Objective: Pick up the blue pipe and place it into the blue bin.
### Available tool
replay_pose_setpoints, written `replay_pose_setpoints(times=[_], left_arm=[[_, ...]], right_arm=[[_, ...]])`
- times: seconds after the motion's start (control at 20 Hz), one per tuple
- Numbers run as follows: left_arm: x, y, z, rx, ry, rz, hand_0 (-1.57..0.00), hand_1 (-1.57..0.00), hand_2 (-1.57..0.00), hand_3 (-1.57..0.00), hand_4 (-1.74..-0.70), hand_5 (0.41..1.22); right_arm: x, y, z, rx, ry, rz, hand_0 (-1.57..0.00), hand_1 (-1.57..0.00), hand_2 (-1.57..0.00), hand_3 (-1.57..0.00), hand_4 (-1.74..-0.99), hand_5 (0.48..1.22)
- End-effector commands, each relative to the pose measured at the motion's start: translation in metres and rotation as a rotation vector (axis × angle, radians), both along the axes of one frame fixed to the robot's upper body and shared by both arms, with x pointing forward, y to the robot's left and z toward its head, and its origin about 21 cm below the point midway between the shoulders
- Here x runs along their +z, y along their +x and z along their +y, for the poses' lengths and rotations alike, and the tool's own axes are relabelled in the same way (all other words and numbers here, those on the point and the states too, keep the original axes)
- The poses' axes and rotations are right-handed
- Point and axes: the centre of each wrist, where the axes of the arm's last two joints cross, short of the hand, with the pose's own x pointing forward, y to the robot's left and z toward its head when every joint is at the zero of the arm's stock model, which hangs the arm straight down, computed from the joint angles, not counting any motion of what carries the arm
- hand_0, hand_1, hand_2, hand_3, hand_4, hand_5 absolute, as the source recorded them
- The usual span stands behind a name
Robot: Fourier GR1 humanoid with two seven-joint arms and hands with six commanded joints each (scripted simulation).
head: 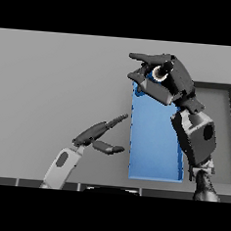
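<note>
The right hand (167, 80) curls its fingers (146, 57) around the blue pipe (151, 75) above the far end of the blue bin (155, 140). The left hand (99, 133) hovers open beside the bin, fingers straight, over the grey table (51, 83).

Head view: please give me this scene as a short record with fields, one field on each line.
table: grey
blue bin: on the table, right of centre
blue pipe: held in the right hand, over the bin's far end
right hand: fingers curled round the pipe
left hand: fingers straight, left of the bin, holding nothing
dark tray: at the right edge, behind the right arm
</note>
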Motion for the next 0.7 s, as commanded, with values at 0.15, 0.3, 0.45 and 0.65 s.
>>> replay_pose_setpoints(times=[0.15,0.3,0.45,0.65], left_arm=[[0.003,0.003,0.005,0.006,0.004,-0.007,0.00,0.00,0.00,0.00,-0.89,0.412],[0.001,0.003,0.006,0.012,0.005,-0.026,0.00,0.00,0.00,0.00,-0.87,0.413],[0.001,-0.002,0.006,-0.001,-0.001,-0.031,0.00,0.00,0.00,0.00,-0.87,0.419],[-0.001,-0.003,0.005,0.001,-0.003,-0.012,0.00,0.00,0.00,0.00,-0.87,0.422]], right_arm=[[-0.002,0.021,-0.035,-0.166,-0.010,0.062,-1.57,-1.57,-1.57,-1.57,-1.741,1.221],[-0.028,0.029,-0.072,-0.276,-0.034,0.160,-1.57,-1.57,-1.57,-1.57,-1.741,1.221],[-0.062,0.024,-0.092,-0.351,-0.019,0.265,-1.57,-1.57,-1.57,-1.57,-1.741,1.221],[-0.104,0.005,-0.109,-0.408,-0.038,0.394,-1.57,-1.57,-1.57,-1.57,-1.741,1.221]])
